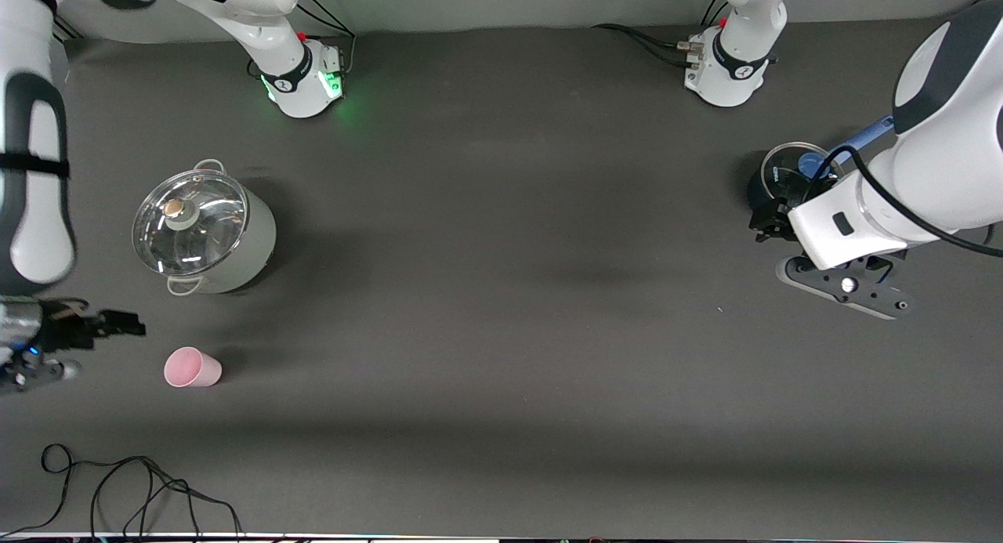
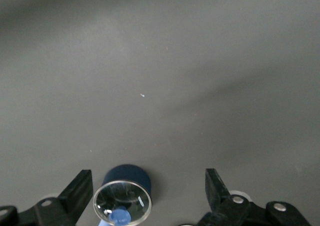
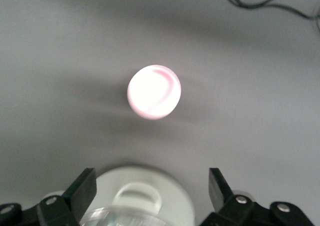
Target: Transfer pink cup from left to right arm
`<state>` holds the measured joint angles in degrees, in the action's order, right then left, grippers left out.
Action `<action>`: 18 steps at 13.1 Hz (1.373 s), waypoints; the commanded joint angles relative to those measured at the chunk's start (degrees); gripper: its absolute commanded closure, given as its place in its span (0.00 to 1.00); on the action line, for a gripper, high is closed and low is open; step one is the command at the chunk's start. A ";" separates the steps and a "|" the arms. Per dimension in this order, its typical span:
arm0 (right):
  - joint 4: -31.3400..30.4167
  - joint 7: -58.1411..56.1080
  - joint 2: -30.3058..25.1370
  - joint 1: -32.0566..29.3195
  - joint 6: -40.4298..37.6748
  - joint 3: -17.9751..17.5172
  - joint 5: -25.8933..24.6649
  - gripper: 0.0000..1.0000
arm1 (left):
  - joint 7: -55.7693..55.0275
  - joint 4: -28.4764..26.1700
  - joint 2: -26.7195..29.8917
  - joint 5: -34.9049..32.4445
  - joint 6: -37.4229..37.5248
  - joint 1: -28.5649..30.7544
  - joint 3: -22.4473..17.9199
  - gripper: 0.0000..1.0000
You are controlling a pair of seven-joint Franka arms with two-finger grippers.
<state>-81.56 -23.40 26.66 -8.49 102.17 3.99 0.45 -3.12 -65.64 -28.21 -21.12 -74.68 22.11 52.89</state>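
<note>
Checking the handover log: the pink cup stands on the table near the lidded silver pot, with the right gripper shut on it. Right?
Not quite. The pink cup does stand on the table near the lidded silver pot, but the right gripper is open, clear of it, as the right wrist view shows.

- pink cup (image 1: 192,368) on the counter (image 1: 501,308) at the right arm's end, nearer the front camera than the lidded silver pot (image 1: 202,228)
- right claw (image 1: 117,323) up in the air just beside the cup, apart from it, holding nothing
- left claw (image 1: 772,218) over the dark saucepan (image 1: 787,175) with blue handle, at the left arm's end
- black cable (image 1: 141,488) loops along the counter edge nearest the camera
</note>
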 commanded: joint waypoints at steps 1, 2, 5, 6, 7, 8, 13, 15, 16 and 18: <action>-2.02 11.23 -4.76 6.45 -4.42 0.41 -4.92 0.00 | -0.49 -1.07 1.67 1.08 0.59 0.65 -0.59 0.00; -2.28 15.44 -5.99 7.69 -4.61 0.41 -5.02 0.00 | -0.49 -0.89 1.76 0.99 0.85 0.83 -0.59 0.00; -5.00 17.16 -11.78 8.23 -5.13 0.32 -4.76 0.00 | -0.66 -1.07 1.84 0.99 1.99 0.92 -0.77 0.00; -6.23 17.24 -14.42 8.14 -5.14 0.32 -4.32 0.00 | -0.40 -1.07 1.76 1.08 2.52 0.83 -1.03 0.00; -7.55 17.25 -16.97 8.14 -5.22 0.32 -4.23 0.00 | -0.66 -1.07 2.19 1.08 2.79 0.66 -1.29 0.00; -9.04 17.25 -19.17 8.06 -5.22 0.41 -4.23 0.00 | -1.27 -1.15 2.20 1.08 3.22 0.66 -1.29 0.00; -11.08 17.33 -24.55 7.79 -6.18 1.19 -2.65 0.00 | -0.57 2.43 3.43 1.26 7.78 -11.60 -17.24 0.00; -10.64 17.42 -25.43 6.83 -6.45 0.68 -2.56 0.00 | -0.40 4.38 3.43 2.47 9.46 -20.31 -28.22 0.00; -9.85 17.42 -25.60 6.39 -6.54 0.67 -1.60 0.00 | 0.38 4.82 3.43 5.36 9.38 -24.26 -33.76 0.00; -7.31 17.94 -25.61 6.47 -9.77 0.67 -0.19 0.00 | 6.77 5.70 3.69 10.37 8.86 -34.18 -48.68 0.00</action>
<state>-90.43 -6.94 2.10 -1.72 95.35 4.93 -1.48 -1.51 -61.42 -25.22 -14.31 -66.78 -3.42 16.62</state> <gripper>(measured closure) 0.000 0.000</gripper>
